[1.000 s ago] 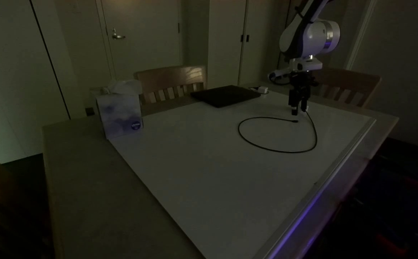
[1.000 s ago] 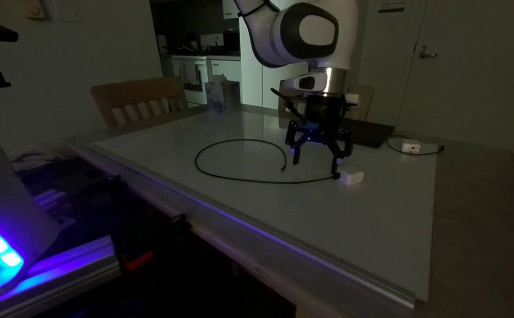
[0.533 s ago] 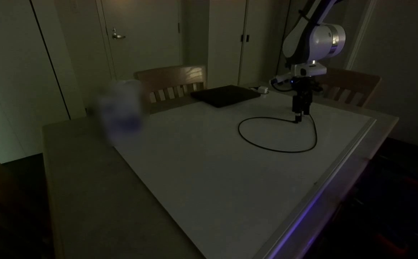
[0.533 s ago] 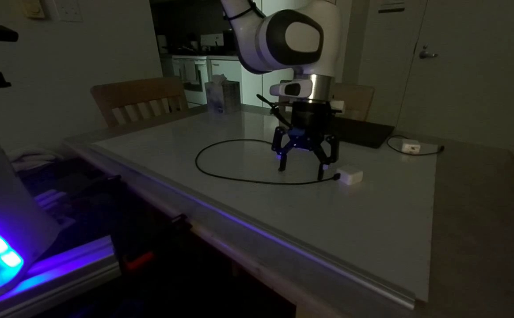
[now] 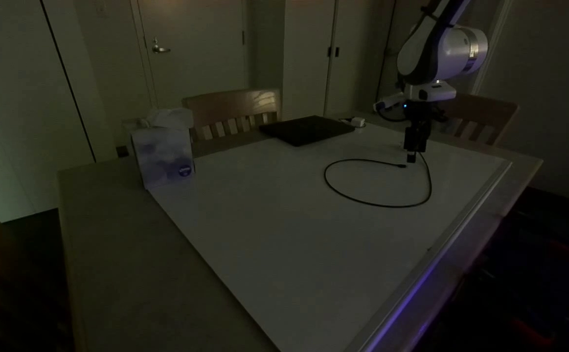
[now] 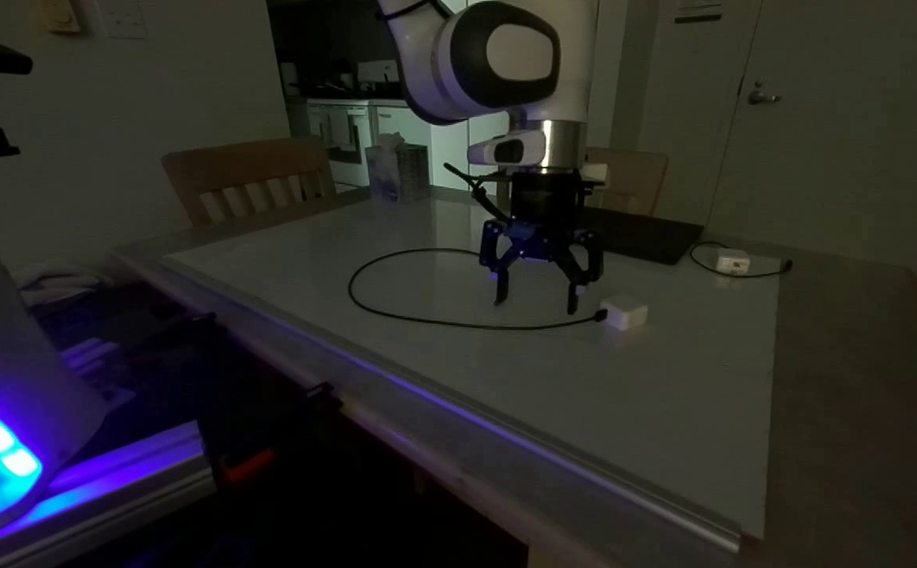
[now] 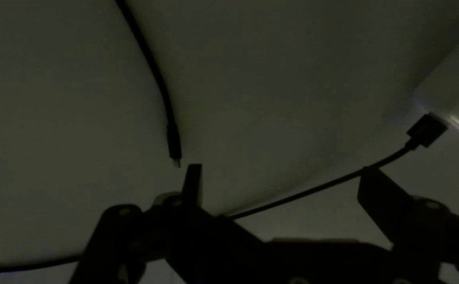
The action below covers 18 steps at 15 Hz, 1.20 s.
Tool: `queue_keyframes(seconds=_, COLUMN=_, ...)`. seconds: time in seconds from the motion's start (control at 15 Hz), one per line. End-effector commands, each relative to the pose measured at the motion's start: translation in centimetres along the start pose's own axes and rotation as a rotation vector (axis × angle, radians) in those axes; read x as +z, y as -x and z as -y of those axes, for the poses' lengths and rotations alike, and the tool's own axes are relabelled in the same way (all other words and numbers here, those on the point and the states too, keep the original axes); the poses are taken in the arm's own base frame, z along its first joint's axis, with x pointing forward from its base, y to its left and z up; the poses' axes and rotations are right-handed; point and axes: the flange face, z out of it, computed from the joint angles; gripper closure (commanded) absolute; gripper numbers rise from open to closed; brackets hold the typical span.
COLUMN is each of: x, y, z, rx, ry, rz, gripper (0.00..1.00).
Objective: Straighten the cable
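Cable lay in a loose loop on the surface, so all straightening seemed left to you. Your tool hung spread, gripping nothing, the grasp not yet made.

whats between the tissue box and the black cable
In an exterior view, only a bare stretch of the white board lies between the tissue box and the black cable.

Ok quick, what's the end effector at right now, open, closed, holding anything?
End effector: open, jaws well apart, holding nothing; the cable isn't gripped.
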Motion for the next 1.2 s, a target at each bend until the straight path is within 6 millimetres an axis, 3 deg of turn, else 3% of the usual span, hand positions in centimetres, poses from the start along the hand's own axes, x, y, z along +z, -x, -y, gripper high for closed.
queue_keyframes(seconds=0.0, x=-1.7, y=-1.8, z=0.4, rx=-0.033, ry=0.008, rz=-0.039, gripper=0.00)
queue_keyframes(seconds=0.2, x=-2.2, y=-2.1, z=0.0, rx=-0.086, ry=0.029, rz=-0.056, gripper=0.00)
queue_keyframes(seconds=0.67, x=-1.5, y=-0.4, z=-3.2, rx=-0.161, ry=0.062, rz=-0.049, gripper=0.00)
queue_keyframes(seconds=1.13, x=-1.2, y=1.3, z=-3.9, rx=-0.174, ry=0.042, rz=0.019, gripper=0.00)
